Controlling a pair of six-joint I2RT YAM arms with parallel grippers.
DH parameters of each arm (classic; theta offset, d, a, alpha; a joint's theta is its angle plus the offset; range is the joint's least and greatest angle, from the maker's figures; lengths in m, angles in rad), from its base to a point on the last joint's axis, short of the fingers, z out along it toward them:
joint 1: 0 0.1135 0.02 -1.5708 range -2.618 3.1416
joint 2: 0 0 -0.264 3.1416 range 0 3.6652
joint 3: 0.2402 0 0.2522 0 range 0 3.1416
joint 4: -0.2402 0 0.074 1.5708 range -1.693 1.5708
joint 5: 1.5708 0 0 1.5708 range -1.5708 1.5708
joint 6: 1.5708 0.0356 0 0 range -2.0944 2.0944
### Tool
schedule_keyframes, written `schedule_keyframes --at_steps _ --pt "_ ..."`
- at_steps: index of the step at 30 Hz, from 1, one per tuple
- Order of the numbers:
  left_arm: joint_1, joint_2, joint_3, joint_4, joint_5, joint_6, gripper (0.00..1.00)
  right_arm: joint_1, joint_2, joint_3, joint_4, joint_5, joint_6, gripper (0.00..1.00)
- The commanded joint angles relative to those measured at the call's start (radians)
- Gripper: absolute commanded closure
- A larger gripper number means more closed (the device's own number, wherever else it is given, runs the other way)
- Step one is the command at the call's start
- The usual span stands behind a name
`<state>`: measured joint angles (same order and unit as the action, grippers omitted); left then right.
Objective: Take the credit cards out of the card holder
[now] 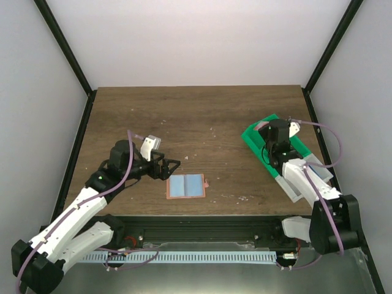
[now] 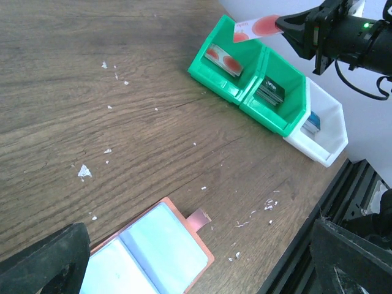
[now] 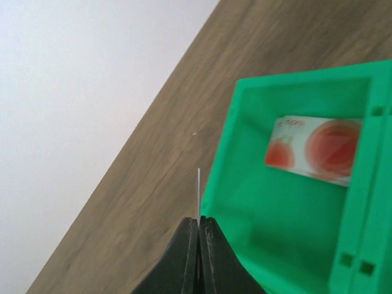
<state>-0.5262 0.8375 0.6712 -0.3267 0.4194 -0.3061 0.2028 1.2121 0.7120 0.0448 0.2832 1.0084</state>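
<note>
Red-white card (image 2: 254,27) held over green tray (image 2: 214,82) for release.
Right gripper (image 2: 283,26) clamped on it; left gripper (image 1: 170,167) spread wide by card holder (image 1: 185,185).

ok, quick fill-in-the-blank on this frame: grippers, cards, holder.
1. The right gripper pinches a card, coloured ____, above the far green bin.
2. The card holder lies ____ on the table, light blue lining up.
3. The blue card sits in the end bin, which is ____.
4. The left gripper has jaws standing ____.
Missing: red and white; open; white; open.
</note>
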Motion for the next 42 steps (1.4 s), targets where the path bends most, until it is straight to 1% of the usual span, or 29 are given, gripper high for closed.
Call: schedule_keyframes --at_steps 1,4,8,12,19,23,28,32,37,42 --pt "0.000 0.000 -0.009 0.004 -0.002 0.016 0.00 -0.058 0.041 0.039 -0.013 0.043 0.059 1.00" --pt "0.000 0.002 -0.008 0.006 -0.006 0.014 0.00 -0.071 0.086 0.038 0.027 0.041 0.056 1.00" --pt "-0.001 -0.009 -0.011 0.003 -0.008 0.010 0.00 -0.074 0.141 0.055 0.027 0.087 0.122 1.00" --pt "0.000 -0.030 -0.015 0.006 -0.016 0.009 0.00 -0.075 0.199 0.056 0.118 0.122 0.115 0.99" --pt "-0.001 -0.045 -0.016 0.002 -0.024 0.010 0.00 -0.084 0.288 0.133 0.103 0.157 0.121 0.99" --pt "-0.001 -0.054 -0.020 0.005 -0.023 0.010 0.00 -0.086 0.333 0.174 0.093 0.185 0.081 0.99" --pt "-0.001 -0.062 -0.019 0.000 -0.026 0.010 0.00 -0.089 0.356 0.180 0.098 0.201 0.104 1.00" --pt "-0.001 -0.070 -0.024 0.003 -0.031 0.008 0.00 -0.089 0.383 0.199 0.116 0.227 0.079 1.00" --pt "-0.001 -0.063 -0.024 0.006 -0.025 0.011 0.00 -0.091 0.425 0.240 0.077 0.239 0.080 0.99" --pt "-0.002 -0.063 -0.026 0.005 -0.019 0.011 0.00 -0.094 0.450 0.249 0.077 0.253 0.077 1.00"
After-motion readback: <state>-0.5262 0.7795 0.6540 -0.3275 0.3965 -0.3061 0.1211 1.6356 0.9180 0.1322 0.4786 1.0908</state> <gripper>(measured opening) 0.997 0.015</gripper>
